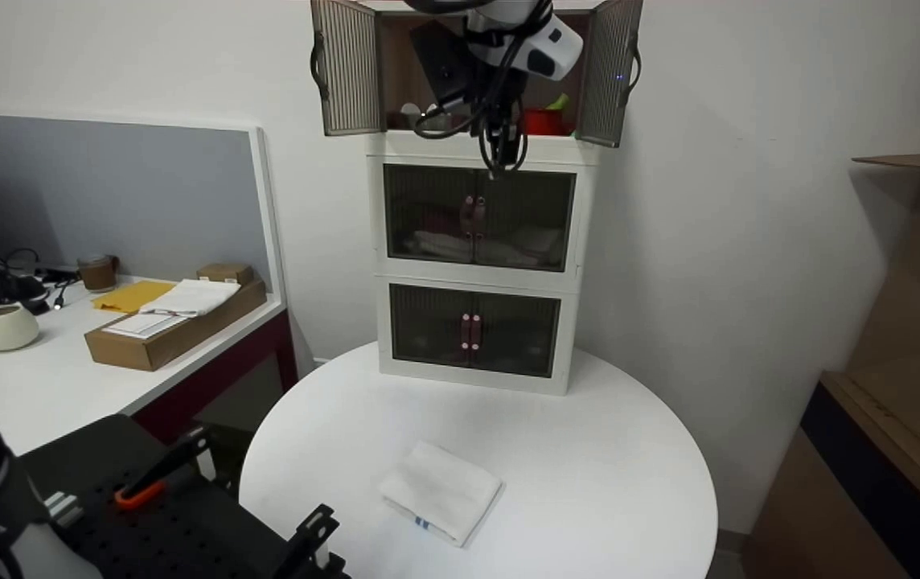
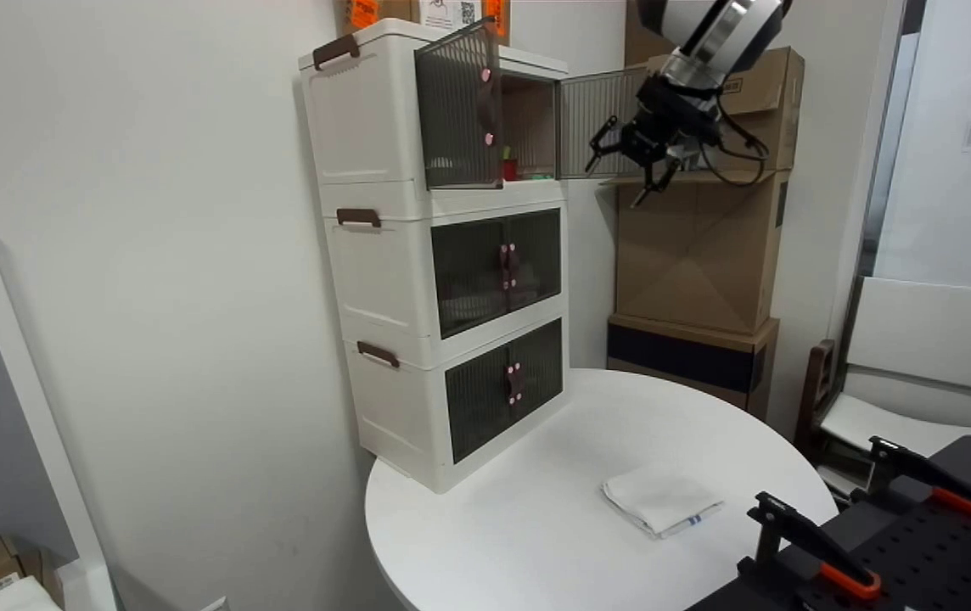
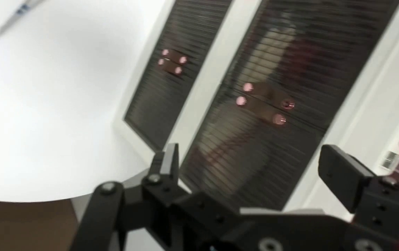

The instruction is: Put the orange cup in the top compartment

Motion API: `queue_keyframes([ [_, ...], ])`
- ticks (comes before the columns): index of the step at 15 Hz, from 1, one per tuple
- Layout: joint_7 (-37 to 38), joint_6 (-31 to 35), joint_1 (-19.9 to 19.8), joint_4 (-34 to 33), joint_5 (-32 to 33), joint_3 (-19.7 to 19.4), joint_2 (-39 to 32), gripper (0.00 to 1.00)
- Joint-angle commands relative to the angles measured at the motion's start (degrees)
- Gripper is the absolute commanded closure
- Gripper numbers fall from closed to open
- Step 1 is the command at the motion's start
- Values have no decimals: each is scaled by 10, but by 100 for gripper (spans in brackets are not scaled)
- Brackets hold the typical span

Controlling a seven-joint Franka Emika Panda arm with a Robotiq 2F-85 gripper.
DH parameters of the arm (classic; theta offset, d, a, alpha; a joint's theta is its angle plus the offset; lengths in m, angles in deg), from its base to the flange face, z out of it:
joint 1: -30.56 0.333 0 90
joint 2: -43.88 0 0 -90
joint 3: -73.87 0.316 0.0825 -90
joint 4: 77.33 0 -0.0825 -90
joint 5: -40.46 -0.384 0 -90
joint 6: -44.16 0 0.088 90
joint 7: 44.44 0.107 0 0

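Jaws spread wide | orange cup in top compartment, partly hidden by door

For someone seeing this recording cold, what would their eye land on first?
Probably the tall white cabinet on the round white table: the doors of its top compartment stand open, with a small red-orange cup inside. Next, likely the black gripper, open and empty in front of the cabinet's upper part. Then the folded white cloth, lying on the table in front of the cabinet.
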Motion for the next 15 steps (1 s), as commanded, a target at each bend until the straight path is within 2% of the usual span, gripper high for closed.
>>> queue_keyframes([
  [1,49,22,24,149,134,-51,87,0],
  [3,88,20,24,209,227,-58,107,0],
  [4,100,-3,22,227,270,-60,119,0],
  [9,108,-85,20,314,456,-46,217,0],
  [11,92,-108,31,336,499,-37,263,0],
  [12,98,-84,31,303,470,-56,197,0],
  [15,97,-100,38,326,492,-46,245,0],
])
